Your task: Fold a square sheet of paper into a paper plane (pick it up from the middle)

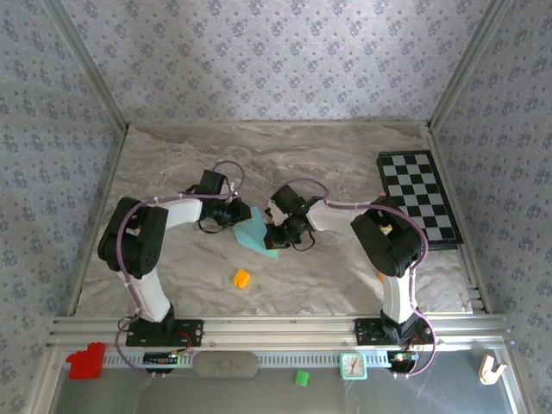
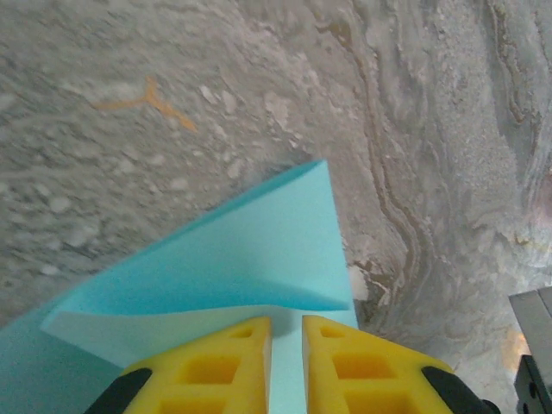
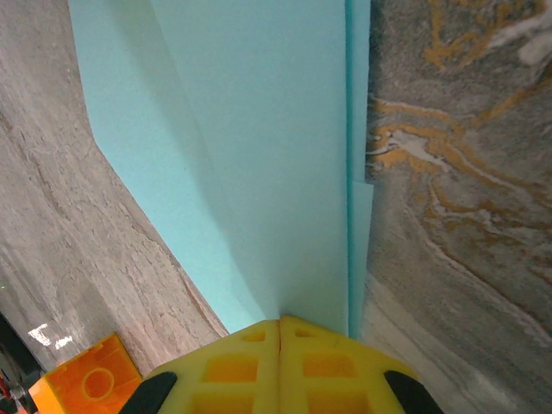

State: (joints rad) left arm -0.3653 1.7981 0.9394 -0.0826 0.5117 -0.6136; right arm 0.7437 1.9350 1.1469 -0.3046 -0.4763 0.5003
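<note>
the marbled table (image 1: 345,276) takes up most of the top view, with the checkered board (image 1: 418,198) at its right edge, well apart from the work; the square sheet of paper (image 1: 253,235), already creased into an angular, flapped shape, sits near the centre of that frame between the two wrists; the step in hand looks like setting another crease; in the right wrist view the sheet runs up the frame from the right gripper (image 3: 279,326), whose fingers are pressed together on its lower end beside a long folded edge, so i judge this the anchor, to be held firm; at the bottom of the left wrist view the left gripper (image 2: 285,332) shows a narrow slit between its fingers, with a folded flap just beyond; whether it nips the sheet i cannot tell; it would do well to take the layers squarely, bring the flap over until the edges meet, then press the crease onto the table without pulling against the other arm, since thin paper tears; the orange cube (image 1: 241,278) lies below the paper, near but apart, and is best left outside the sweep; no brand, label or writing can be read anywhere; the orange cube bears only a ring mark.
</note>
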